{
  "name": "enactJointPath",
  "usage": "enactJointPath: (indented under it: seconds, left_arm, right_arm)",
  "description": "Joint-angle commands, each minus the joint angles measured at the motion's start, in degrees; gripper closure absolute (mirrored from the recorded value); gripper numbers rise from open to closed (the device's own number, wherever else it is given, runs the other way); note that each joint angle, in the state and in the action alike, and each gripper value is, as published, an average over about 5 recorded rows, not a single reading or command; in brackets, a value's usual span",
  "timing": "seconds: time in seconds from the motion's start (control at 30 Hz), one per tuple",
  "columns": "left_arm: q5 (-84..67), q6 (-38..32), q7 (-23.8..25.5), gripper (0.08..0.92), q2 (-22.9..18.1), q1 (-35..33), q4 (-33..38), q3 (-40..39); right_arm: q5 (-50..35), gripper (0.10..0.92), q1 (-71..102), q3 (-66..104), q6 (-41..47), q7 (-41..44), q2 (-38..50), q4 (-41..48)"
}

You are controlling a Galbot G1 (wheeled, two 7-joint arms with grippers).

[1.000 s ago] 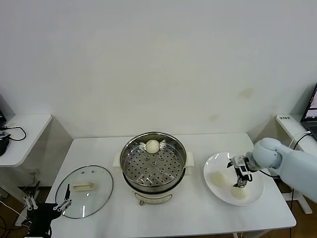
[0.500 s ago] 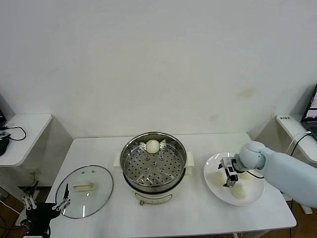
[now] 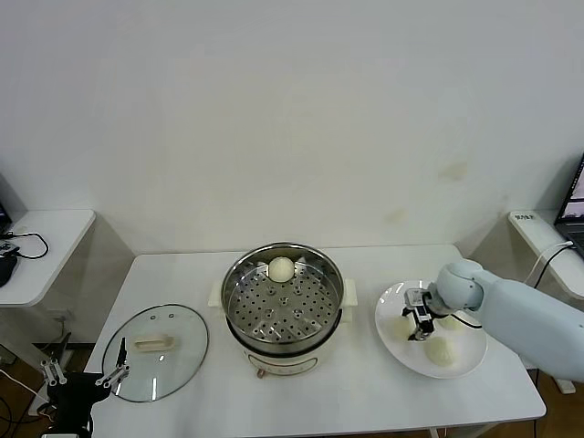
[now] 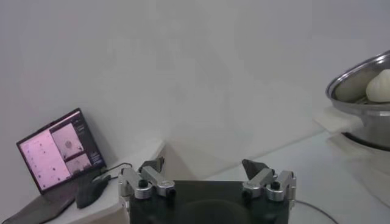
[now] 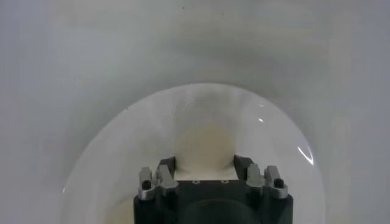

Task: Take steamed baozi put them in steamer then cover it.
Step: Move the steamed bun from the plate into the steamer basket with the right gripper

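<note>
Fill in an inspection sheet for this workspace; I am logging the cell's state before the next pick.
Surface: white table.
Job's things: one baozi in steamer; others on plate, one clear; cover flat on table, left.
Clutter: nothing seen.
Grippers: right gripper closed on a plate bun; left gripper open, parked low left.
Cables: cable on side table.
Surroundings: white wall; laptop.

Cream-white baozi (image 3: 281,268) — shiny perforated steel steamer (image 3: 284,301) — white plate (image 3: 470,356).
</note>
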State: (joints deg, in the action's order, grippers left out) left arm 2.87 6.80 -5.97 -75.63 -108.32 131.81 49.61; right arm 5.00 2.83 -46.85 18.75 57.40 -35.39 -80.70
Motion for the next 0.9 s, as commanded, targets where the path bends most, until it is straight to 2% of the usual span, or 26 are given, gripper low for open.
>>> enactJointPath:
  seconds: [0.03, 0.23, 0.4, 0.63, 0.9]
  left_arm:
    - [0.01, 0.03, 0.0, 0.177, 0.03, 0.05, 0.06, -0.04]
    - [0.21, 0.13, 0.06, 0.177, 0.43, 0.3, 0.25, -0.6]
    - [0.2, 0.19, 0.12, 0.177, 0.82, 0.7, 0.47, -0.97]
    - [0.18, 0.24, 0.14, 0.177, 0.79, 1.24, 1.06, -1.73]
    - [0.11, 0.51, 0.24, 0.177, 0.58, 1.98, 1.81, -1.36]
  right_arm:
    - [-4.03, 0.419, -11.12, -1.84, 0.49, 2.72, 5.04, -3.36]
    - [-12.29, 0.415, -24.88, -8.39, 2.38, 2.16, 7.65, -7.85]
    - [-19.54, 0.411, -39.49, -16.7, 5.27, 1.38, 5.06, -11.11]
    - [-29.9, 0.405, -50.8, -24.17, 10.27, -1.5, -6.35, -13.92]
    - [-38.81, 0.398, -46.41, -24.19, 17.09, -7.3, -21.58, -12.77]
